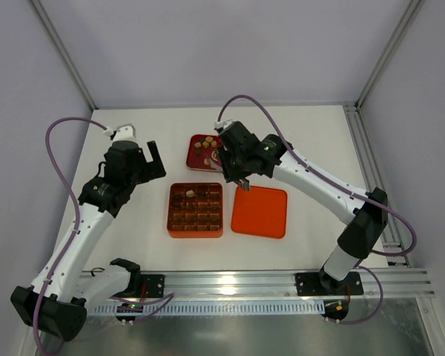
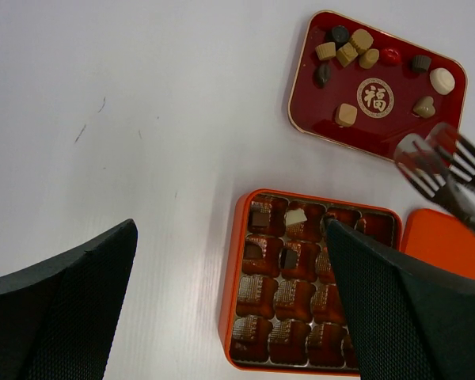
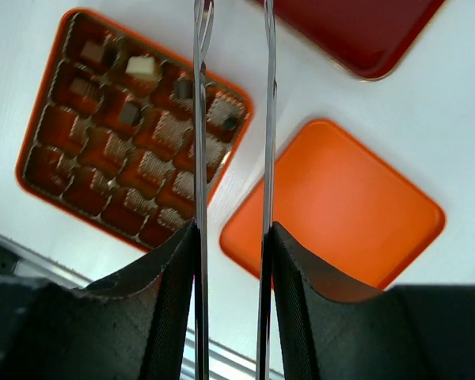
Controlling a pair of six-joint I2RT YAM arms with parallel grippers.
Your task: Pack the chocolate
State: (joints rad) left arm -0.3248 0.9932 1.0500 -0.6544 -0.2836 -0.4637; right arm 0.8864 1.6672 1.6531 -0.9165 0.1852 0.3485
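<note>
One sign can be read: the Chinese character 福 (image 2: 375, 97). It is white, sits inside a round white ring, and is printed on the floor of the dark red tray (image 2: 400, 123). The tray lies toward the far edge of the desk, about midway between its left and right edges. In the left wrist view the character is sharp and uncovered, with chocolate pieces (image 2: 346, 115) just beside the ring. In the top view it is a white blur too small to read, partly under the right gripper (image 1: 242, 182).
</note>
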